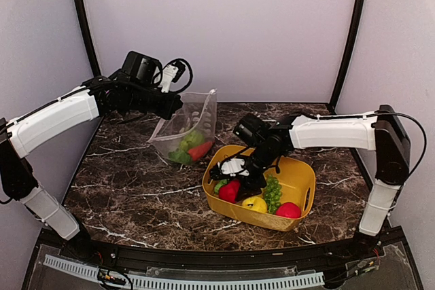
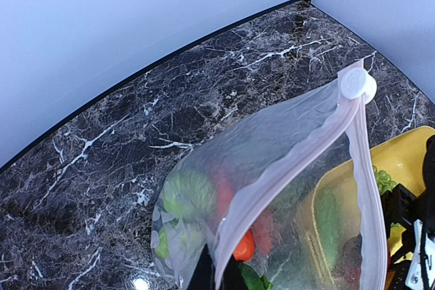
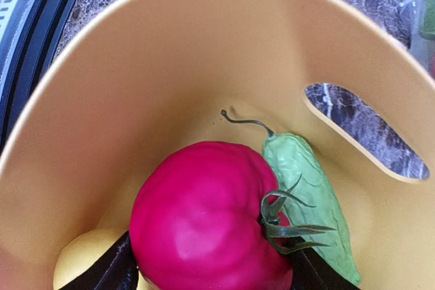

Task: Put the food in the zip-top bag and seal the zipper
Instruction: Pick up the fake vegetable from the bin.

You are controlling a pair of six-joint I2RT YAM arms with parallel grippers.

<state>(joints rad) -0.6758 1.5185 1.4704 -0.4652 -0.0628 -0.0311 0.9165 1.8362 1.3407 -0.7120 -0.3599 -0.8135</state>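
Note:
The clear zip-top bag (image 1: pixel 192 121) stands open on the table, with green and orange-red food (image 1: pixel 191 147) inside. My left gripper (image 1: pixel 174 104) is shut on the bag's mouth edge and holds it up. In the left wrist view its fingertips (image 2: pixel 202 273) pinch the pinkish zipper strip (image 2: pixel 285 161); the white slider tab (image 2: pixel 357 84) sits at the far end. My right gripper (image 1: pixel 234 183) is down in the yellow basket, shut on a red tomato (image 3: pixel 204 215), with a finger on each side. A green cucumber (image 3: pixel 307 185) lies against the tomato.
The yellow basket (image 1: pixel 304 172) sits right of the bag and also holds a yellow lemon (image 1: pixel 255 203), green grapes (image 1: pixel 272 191) and a red ball (image 1: pixel 289 210). The basket wall (image 3: pixel 170 52) with its handle slot surrounds my right gripper closely.

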